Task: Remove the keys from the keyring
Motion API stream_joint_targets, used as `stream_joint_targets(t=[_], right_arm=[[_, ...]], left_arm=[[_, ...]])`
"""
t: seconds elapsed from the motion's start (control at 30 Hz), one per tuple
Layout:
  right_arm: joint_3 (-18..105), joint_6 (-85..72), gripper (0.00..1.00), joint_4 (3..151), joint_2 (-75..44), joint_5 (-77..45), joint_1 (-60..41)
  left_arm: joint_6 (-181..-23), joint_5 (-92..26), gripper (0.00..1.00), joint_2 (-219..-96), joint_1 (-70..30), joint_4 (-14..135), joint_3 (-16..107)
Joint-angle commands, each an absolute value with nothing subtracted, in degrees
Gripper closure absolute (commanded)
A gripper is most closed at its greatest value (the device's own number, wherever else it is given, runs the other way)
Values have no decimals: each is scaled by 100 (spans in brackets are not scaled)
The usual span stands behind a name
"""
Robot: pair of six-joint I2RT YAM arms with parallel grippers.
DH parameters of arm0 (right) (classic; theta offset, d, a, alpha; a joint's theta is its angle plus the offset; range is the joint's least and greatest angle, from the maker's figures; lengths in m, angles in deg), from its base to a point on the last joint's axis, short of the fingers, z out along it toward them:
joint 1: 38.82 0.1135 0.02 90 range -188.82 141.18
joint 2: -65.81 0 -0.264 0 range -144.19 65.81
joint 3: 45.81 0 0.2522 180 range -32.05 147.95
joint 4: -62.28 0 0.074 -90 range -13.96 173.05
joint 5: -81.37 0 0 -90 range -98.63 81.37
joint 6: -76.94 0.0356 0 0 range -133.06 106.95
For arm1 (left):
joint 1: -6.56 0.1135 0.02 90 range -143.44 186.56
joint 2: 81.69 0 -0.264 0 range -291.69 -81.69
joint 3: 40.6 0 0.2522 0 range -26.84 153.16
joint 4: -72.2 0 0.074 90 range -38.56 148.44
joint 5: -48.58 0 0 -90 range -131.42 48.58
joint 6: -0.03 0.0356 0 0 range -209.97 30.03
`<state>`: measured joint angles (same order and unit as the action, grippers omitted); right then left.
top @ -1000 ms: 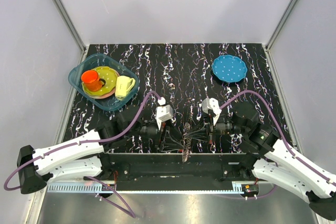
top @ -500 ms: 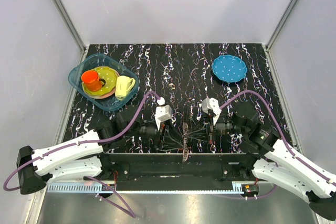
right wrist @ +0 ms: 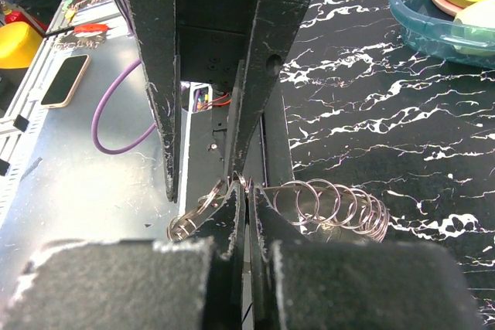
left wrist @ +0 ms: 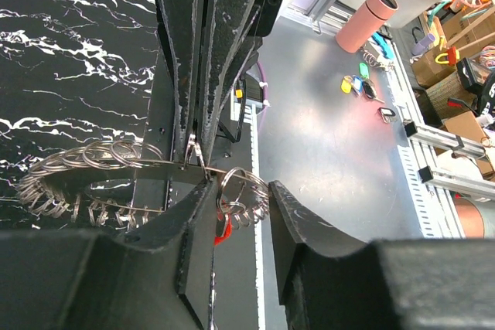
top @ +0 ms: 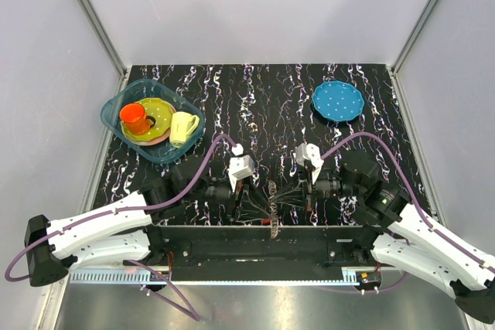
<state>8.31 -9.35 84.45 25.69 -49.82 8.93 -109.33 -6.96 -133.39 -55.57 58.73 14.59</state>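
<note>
Your left claw (left wrist: 241, 197) has narrowed around the red key (left wrist: 223, 231)
Not yet gripping; right claw (right wrist: 246, 200) clamps the keyring (left wrist: 116, 165) beside it.

Overhead looking down, both wrist views close, sharing keyring (top: 273, 199)

Black marbled table (top: 263, 90), pale grey walls (top: 255, 5)

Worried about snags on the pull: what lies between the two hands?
The dark grey metal keyring, fringed with small silver rings and a tiny red key: the right hand pinches its rim, the open left hand straddles it. Left wrist view.
</note>
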Motion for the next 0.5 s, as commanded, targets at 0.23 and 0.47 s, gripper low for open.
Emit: stream_joint_targets(t=[0.23, 0.47], right_arm=[[917, -901, 100, 8158, 2546, -4687, 926], [856, -594, 100, 8123, 2581, -4266, 926]], left_arm=[[-10852, -740, 83, -13363, -5549, 6178, 1684], [-10781, -1565, 100, -13328, -5549, 5852, 1781]])
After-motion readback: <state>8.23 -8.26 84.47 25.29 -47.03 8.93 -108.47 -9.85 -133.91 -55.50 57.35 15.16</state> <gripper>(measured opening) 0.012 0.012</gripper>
